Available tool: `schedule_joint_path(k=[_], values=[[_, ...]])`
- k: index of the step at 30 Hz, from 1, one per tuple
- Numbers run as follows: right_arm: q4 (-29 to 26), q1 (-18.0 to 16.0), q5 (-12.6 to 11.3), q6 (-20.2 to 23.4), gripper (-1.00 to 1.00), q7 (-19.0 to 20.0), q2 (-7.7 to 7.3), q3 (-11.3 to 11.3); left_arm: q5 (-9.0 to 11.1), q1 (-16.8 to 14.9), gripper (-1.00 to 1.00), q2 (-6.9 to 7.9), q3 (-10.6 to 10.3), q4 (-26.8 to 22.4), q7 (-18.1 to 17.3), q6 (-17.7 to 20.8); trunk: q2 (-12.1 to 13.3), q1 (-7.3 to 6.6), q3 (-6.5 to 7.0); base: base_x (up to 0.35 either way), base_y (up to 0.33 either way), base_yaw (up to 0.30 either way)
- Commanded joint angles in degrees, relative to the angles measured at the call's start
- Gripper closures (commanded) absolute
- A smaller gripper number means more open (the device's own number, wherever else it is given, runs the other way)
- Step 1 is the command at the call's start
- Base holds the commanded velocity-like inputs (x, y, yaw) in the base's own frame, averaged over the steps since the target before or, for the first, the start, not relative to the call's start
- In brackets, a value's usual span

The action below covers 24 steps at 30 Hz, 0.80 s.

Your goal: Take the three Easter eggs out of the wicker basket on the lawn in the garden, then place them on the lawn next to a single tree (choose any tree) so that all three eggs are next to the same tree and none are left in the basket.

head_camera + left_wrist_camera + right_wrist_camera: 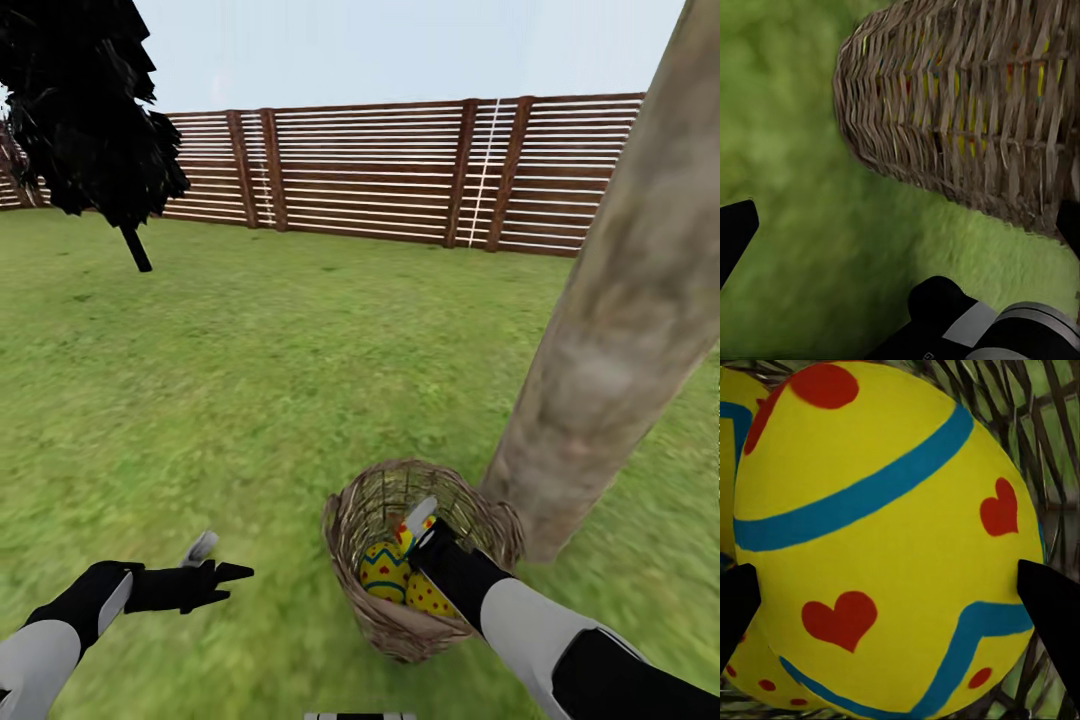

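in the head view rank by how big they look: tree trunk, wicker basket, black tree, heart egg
1. tree trunk, nearest the camera, so inflated
2. black tree, farther off
3. wicker basket
4. heart egg

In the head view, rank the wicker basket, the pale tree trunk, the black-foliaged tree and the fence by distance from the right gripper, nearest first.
1. wicker basket, around the right gripper.
2. pale tree trunk, just right of the basket.
3. black-foliaged tree, far left.
4. fence, at the back.

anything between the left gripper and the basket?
Bare lawn only. In the head view the left gripper hangs open over grass beside the wicker basket, with nothing in the gap. The left wrist view shows the same grass below the weave.
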Motion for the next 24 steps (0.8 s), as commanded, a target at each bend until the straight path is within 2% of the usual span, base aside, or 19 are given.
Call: schedule_joint_path(k=[1,7,13,19,24], values=[[-0.1,0.0,0.5,0.3,1.0,0.1,-0.11,0.1,0.2,0.0,-1.0,0.01,0.0,0.0,0.0,0.5,0.0,-0.06,0.18,-0.072,0.0,0.0],[-0.3,0.0,0.4,0.0,1.0,1.0,-0.15,0.0,0.2,0.0,-1.0,-0.05,0.0,0.0,0.0,0.6,0.1,-0.21,1.51,-0.009,0.0,0.0],[-0.4,0.0,0.2,-0.1,1.0,6.2,-0.25,-1.0,0.1,0.0,-1.0,-0.17,0.0,0.0,0.1,0.5,0.2,-0.37,2.84,0.0,0.0,0.0],[-0.4,0.0,0.1,0.0,1.0,7.0,-0.25,-1.1,0.1,0.0,-1.0,-0.18,0.0,0.0,0.2,0.5,0.2,-0.52,4.17,0.0,0.0,0.0],[-1.5,-0.1,0.1,0.1,1.0,10.3,-0.93,-1.1,0.1,0.0,-1.0,-0.17,0.0,0.0,0.3,0.5,0.3,-0.65,5.28,0.0,0.0,0.0]])
